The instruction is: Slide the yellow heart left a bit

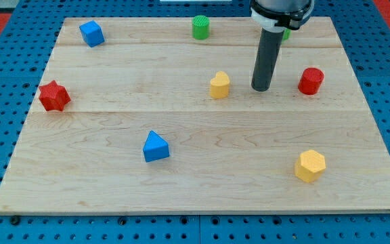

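Observation:
The yellow heart lies on the wooden board, a little right of the board's middle and toward the view's top. My tip rests on the board just to the right of the heart, with a small gap between them. The dark rod rises from the tip to the view's top edge. The tip stands between the yellow heart and a red cylinder.
A green cylinder is at the top centre and a blue cube at the top left. A red star is at the left edge. A blue triangular block is lower centre. A yellow hexagon is at the lower right. A green block is partly hidden behind the rod.

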{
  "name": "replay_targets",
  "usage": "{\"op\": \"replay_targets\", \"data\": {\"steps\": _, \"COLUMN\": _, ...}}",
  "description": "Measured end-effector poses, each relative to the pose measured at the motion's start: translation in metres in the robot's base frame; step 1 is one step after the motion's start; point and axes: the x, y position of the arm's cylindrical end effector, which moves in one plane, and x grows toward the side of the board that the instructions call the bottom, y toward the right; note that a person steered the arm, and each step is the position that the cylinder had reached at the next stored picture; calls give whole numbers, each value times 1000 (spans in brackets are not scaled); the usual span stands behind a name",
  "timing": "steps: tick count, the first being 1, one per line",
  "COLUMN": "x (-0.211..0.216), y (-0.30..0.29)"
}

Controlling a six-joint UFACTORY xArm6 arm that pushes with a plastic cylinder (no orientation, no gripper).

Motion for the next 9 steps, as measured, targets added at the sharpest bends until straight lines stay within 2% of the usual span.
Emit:
{"op": "replay_targets", "data": {"steps": 5, "x": 0, "y": -3}}
{"op": "replay_targets", "data": {"steps": 9, "x": 2, "y": -38}}
